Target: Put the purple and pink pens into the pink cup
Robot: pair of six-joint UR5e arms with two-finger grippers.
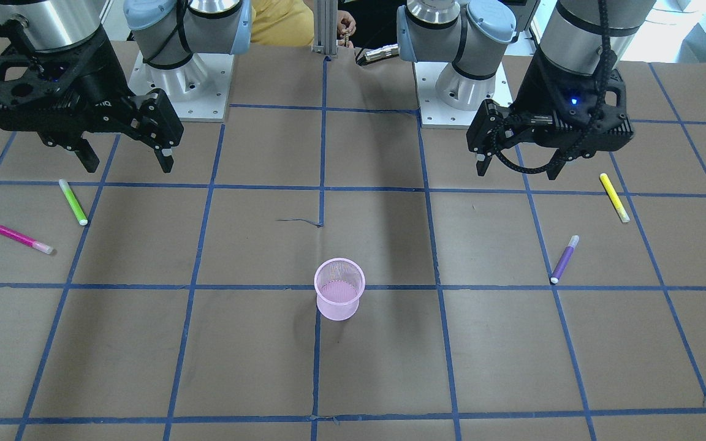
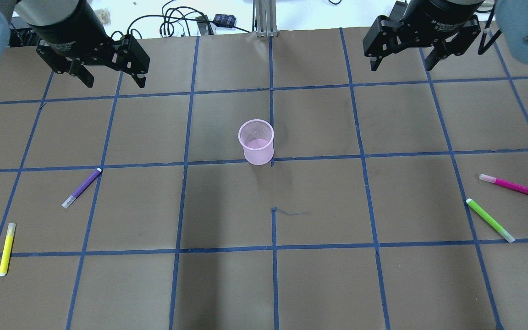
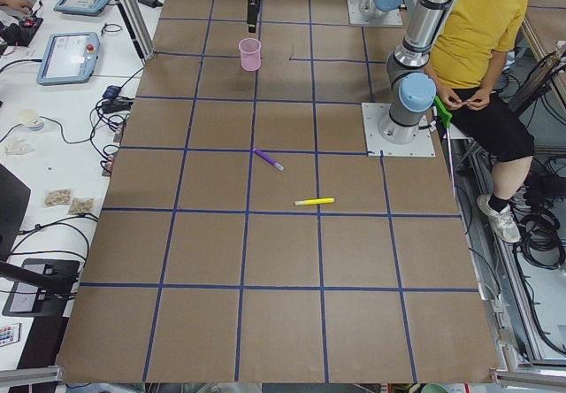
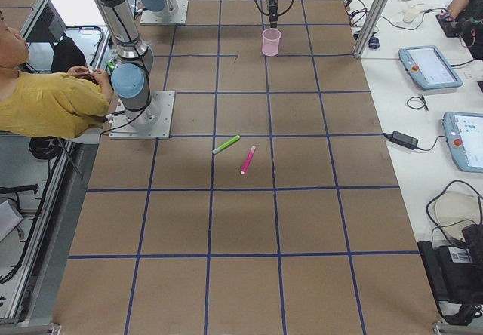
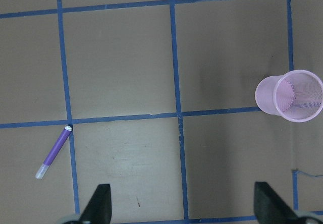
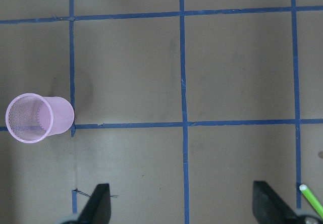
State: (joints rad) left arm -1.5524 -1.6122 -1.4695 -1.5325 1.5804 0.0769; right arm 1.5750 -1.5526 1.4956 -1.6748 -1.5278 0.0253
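The pink mesh cup [image 2: 256, 141] stands upright and empty at the table's middle; it also shows in the front view [image 1: 339, 288]. The purple pen [image 2: 81, 188] lies flat on my left side, also in the left wrist view [image 5: 53, 151]. The pink pen [image 2: 507, 184] lies flat on my right side, next to a green pen. My left gripper [image 2: 112, 81] is open and empty, high over the far left of the table. My right gripper [image 2: 404, 62] is open and empty, high over the far right.
A yellow pen [image 2: 6, 249] lies on my left side. A green pen [image 2: 490, 220] lies just in front of the pink pen. Blue tape lines grid the brown table. A person in yellow [image 3: 482, 48] sits behind the robot bases.
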